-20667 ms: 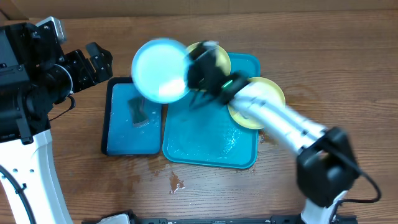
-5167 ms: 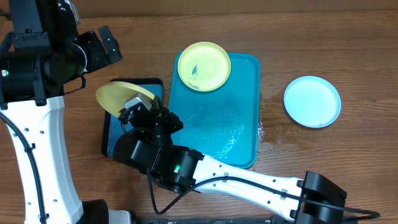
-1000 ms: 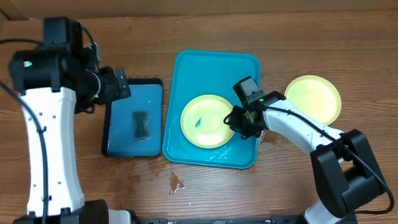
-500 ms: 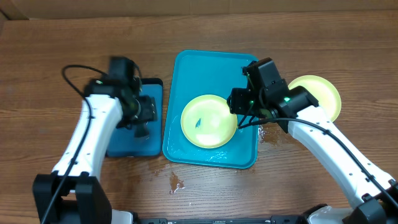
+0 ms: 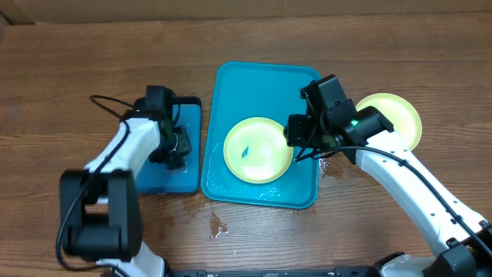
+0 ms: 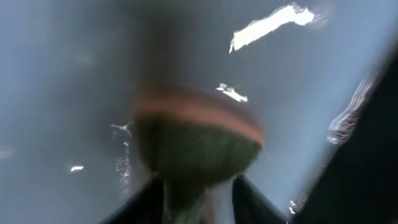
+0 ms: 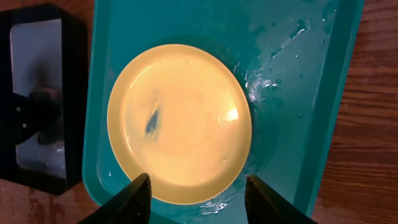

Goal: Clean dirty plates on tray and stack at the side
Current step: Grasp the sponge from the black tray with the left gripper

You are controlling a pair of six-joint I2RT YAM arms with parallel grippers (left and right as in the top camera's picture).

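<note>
The right gripper [image 7: 199, 200] is partly open, holding nothing, over a smeared yellow plate [image 7: 180, 124] that lies in the big turquoise tray [image 7: 298, 93], mid-counter, nearer the front edge. A second yellow plate [image 5: 398, 117] lies on bare wood toward the right edge. The left gripper [image 6: 198, 188] is at the dark sponge [image 6: 196, 143] in the small blue tray [image 5: 165, 181], too blurry to tell if it squeezes

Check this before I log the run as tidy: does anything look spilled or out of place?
Water lies on the wooden table outside the turquoise tray: a puddle in front of it and wet spots by its right edge. The lime plate on the tray carries a dark smear.
</note>
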